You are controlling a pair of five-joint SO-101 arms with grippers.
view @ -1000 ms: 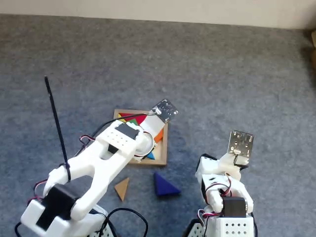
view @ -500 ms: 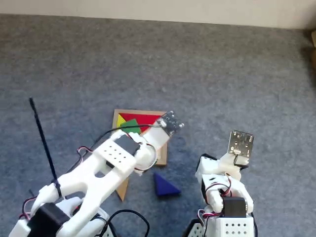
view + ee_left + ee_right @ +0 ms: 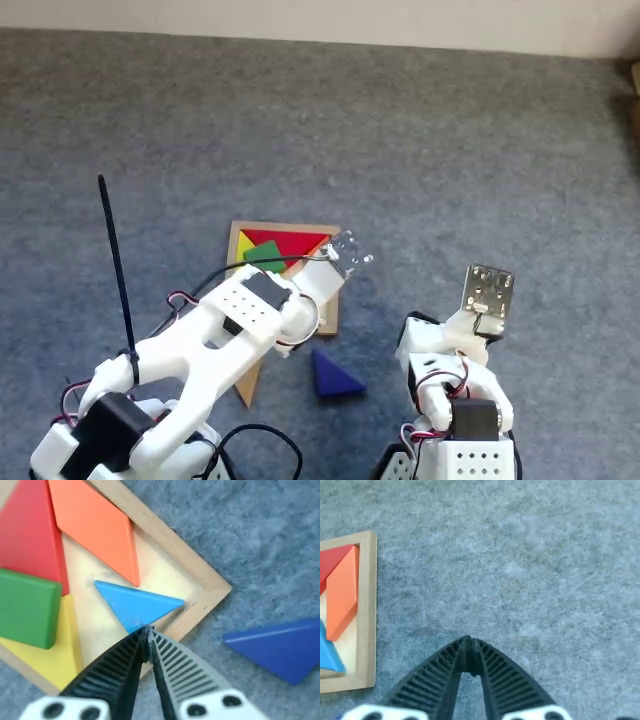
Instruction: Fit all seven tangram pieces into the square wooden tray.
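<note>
The square wooden tray point(image 3: 201, 580) holds a red triangle point(image 3: 27, 530), an orange parallelogram point(image 3: 95, 530), a green square point(image 3: 27, 605), a yellow piece point(image 3: 62, 652) and a light blue triangle point(image 3: 137, 607). My left gripper point(image 3: 148, 630) is shut, and its tips touch the light blue triangle's corner near the tray's rim. In the high view it hangs over the tray's point(image 3: 236, 232) right edge, left gripper point(image 3: 342, 254). A dark blue triangle point(image 3: 335, 376) lies on the carpet in front of the tray. A tan triangle point(image 3: 250, 385) is partly hidden under the left arm. My right gripper point(image 3: 469, 647) is shut over bare carpet.
Grey carpet lies all around, with open room to the right of the tray and behind it. A black cable point(image 3: 115, 260) stands up from the left arm. The right arm's base point(image 3: 465, 440) sits at the near edge.
The left arm has drawn back toward its base, and its gripper has shifted from the tray's far right corner to its right edge. The arm now covers part of the tan triangle. The right arm is still.
</note>
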